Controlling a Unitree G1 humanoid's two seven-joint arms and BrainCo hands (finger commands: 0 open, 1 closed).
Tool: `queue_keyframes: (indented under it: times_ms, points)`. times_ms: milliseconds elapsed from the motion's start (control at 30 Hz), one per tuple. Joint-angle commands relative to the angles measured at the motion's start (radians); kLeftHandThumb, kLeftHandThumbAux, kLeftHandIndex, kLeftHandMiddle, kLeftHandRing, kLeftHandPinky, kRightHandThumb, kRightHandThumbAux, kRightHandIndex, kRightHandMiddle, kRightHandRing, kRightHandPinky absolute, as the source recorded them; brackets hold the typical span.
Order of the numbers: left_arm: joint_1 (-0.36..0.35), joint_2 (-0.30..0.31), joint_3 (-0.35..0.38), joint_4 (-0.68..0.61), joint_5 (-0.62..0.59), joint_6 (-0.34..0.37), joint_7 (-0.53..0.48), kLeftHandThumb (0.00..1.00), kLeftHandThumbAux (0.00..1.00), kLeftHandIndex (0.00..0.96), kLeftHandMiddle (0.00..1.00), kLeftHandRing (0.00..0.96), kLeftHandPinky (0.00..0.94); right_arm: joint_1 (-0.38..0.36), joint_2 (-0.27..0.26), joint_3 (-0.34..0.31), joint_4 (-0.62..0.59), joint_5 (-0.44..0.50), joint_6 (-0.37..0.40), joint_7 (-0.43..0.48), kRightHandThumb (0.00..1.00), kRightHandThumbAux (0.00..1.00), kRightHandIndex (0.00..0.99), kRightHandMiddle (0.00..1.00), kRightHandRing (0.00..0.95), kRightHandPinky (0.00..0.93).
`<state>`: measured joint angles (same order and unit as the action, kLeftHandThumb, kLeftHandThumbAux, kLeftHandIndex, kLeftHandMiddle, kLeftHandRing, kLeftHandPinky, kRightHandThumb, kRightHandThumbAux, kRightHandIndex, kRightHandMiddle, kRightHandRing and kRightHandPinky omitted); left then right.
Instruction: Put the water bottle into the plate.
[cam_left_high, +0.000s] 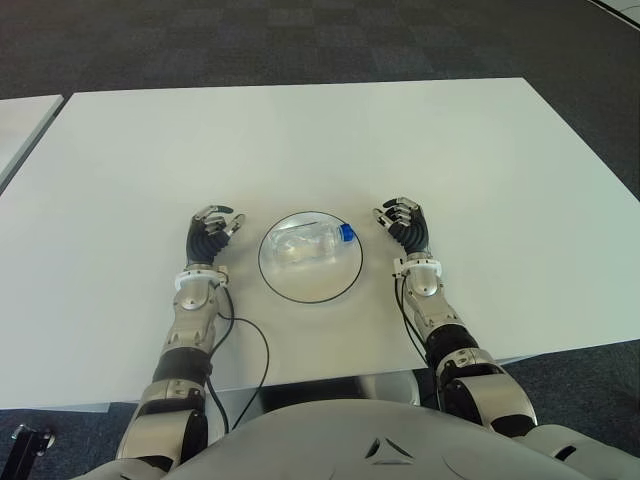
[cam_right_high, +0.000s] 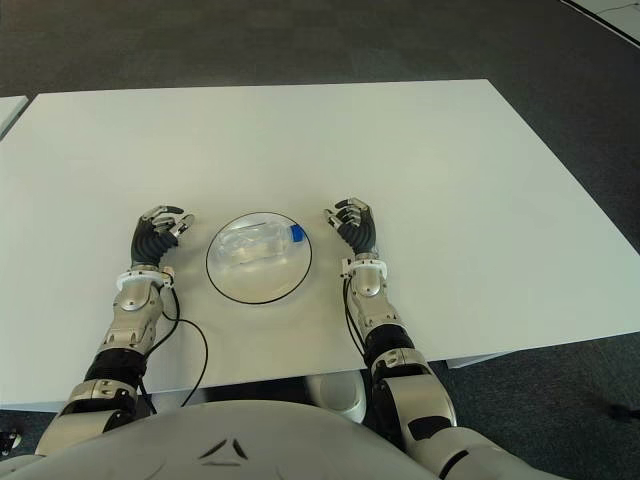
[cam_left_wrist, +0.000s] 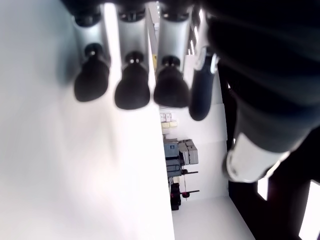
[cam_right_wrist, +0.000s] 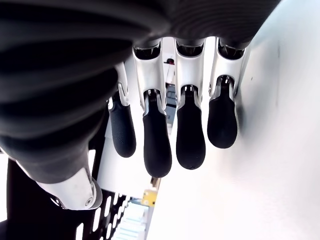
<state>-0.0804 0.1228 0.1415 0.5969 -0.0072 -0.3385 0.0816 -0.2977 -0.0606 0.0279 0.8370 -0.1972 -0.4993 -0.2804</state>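
Note:
A clear water bottle (cam_left_high: 308, 246) with a blue cap (cam_left_high: 346, 233) lies on its side inside the round glass plate (cam_left_high: 287, 287) with a dark rim, near the table's front middle. My left hand (cam_left_high: 211, 233) shows just left of the plate, fingers relaxed and holding nothing. On the plate's right side is my right hand (cam_left_high: 403, 221), its fingers (cam_right_wrist: 159, 140) loosely curved with nothing in them. Both hands stay apart from the plate.
The white table (cam_left_high: 300, 140) stretches wide behind the plate. A black cable (cam_left_high: 240, 360) runs from my left forearm toward the front edge. Dark carpet (cam_left_high: 300, 40) lies beyond the table's far edge.

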Motion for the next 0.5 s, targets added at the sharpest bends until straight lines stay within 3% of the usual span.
queue_keyframes:
  times_ms: [33,500]
  points:
    - [0.046,-0.025,-0.01,0.033,-0.012,0.057,-0.025,0.703,0.72,0.439,0.846,0.839,0.843,0.014,0.002,0.001,0.002,0.0,0.023,0.001,0.708,0.727,0.433,0.636,0.645,0.649]
    - [0.057,-0.035,-0.012,0.001,-0.021,0.075,-0.037,0.702,0.721,0.439,0.872,0.865,0.862,0.017,0.002,0.003,-0.008,-0.005,0.046,0.001,0.707,0.728,0.432,0.643,0.646,0.639]
